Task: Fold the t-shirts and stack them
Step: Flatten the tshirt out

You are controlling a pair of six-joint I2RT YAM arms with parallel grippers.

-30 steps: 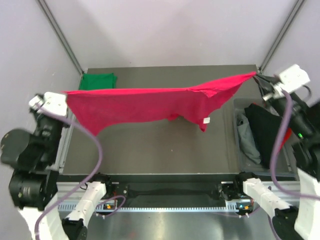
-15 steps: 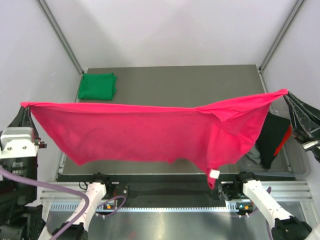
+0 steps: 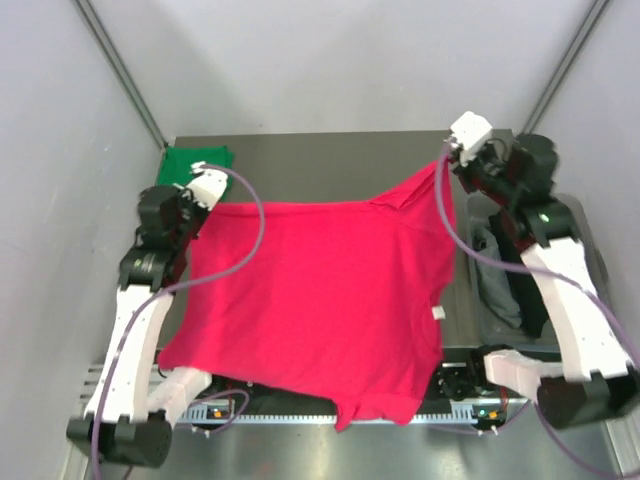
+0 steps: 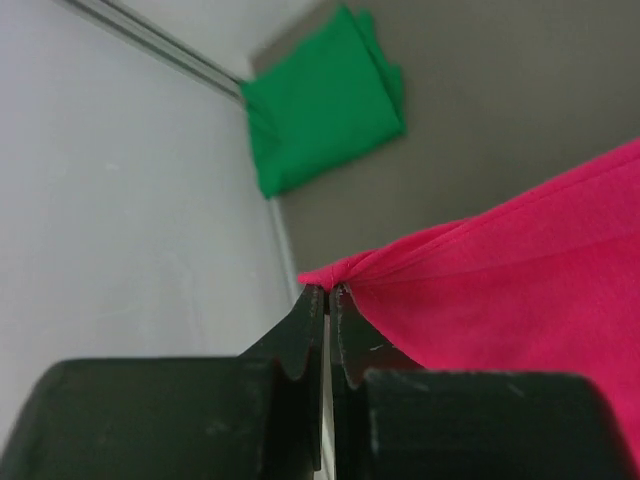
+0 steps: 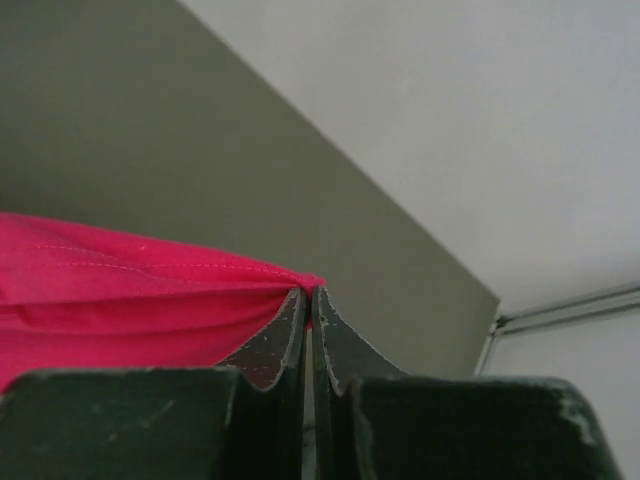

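The crimson-pink t-shirt [image 3: 320, 300] hangs spread between my two grippers above the table and its near edge; its white neck label [image 3: 438, 313] shows at the right. My left gripper [image 3: 205, 203] is shut on the shirt's far-left corner [image 4: 330, 275]. My right gripper [image 3: 447, 160] is shut on its far-right corner [image 5: 300, 282]. The emerald green t-shirt [image 3: 190, 160] lies folded at the table's far-left corner, just beyond the left gripper; it also shows in the left wrist view [image 4: 320, 105].
A clear bin [image 3: 480, 215] with dark clothes [image 3: 495, 275] stands at the table's right side, under the right arm. White walls and metal frame posts [image 3: 125, 75] close in the back and sides.
Both grippers swung from wide apart near the front to the far part of the table, closer together. The pink shirt now hangs in the air above the table and its near edge.
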